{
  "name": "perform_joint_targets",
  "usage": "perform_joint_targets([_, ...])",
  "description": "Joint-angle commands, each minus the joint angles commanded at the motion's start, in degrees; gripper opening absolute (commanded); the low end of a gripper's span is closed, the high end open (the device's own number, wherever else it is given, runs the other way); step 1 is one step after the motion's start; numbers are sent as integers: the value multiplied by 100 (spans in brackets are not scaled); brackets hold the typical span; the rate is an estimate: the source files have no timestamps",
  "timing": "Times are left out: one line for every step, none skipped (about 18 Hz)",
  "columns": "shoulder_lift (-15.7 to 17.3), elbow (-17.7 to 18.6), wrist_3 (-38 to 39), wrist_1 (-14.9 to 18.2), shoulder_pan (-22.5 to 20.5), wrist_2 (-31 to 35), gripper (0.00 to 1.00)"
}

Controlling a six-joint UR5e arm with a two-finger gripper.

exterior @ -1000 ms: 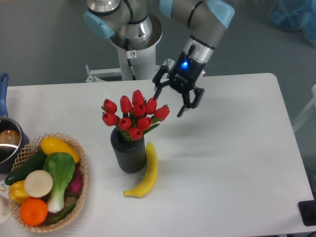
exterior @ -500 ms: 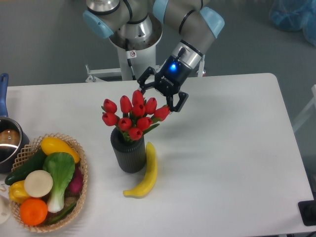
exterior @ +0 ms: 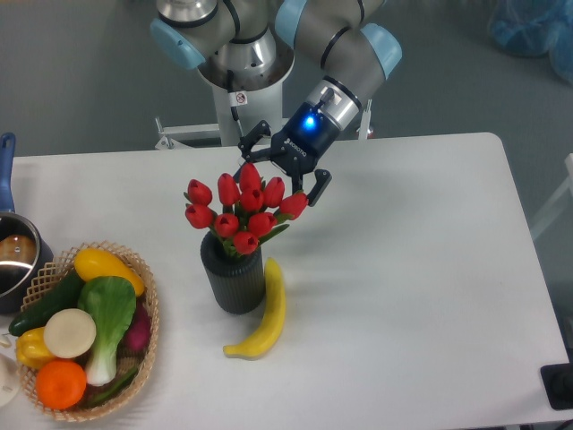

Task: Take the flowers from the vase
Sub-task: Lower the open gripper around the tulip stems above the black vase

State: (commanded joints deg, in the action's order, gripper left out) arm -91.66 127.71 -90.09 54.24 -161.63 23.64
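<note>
The tool [exterior: 279,176] hangs spread wide just behind the red tulips [exterior: 243,208] (approach step, nothing gripped); next, I judge, reach around the bunch above the ribbed vase [exterior: 235,279] and close.

The arm reaches down and forward from its base at the bench's far edge, wrist angled toward the camera's left. A blue light glows on the wrist. The gripper [exterior: 279,177] points mostly sideways, its fingers [exterior: 319,186] spread apart.
</note>
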Motion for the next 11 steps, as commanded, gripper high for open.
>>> perform_joint_targets([-36, -26, 17, -36, 61, 0, 100])
perform_joint_targets([-105, -113, 35, -45, 88, 0, 100])
perform_joint_targets([-150, -158, 44, -45, 97, 0, 100])
perform_joint_targets([-168, -176, 44, -45, 106, 0, 100])
perform_joint_targets([-194, -202, 44, -45, 123, 0, 100])
perform_joint_targets([-203, -220, 44, -45, 132, 0, 100])
perform_joint_targets([-220, -246, 44, -45, 132, 0, 100])
perform_joint_targets([-247, -264, 44, -45, 132, -9, 100])
perform_joint_targets([-273, -290, 44, -45, 141, -9, 100])
perform_joint_targets([-325, -334, 44, -53, 184, -9, 100])
perform_joint_targets([-361, -351, 44, -80, 211, 0, 100])
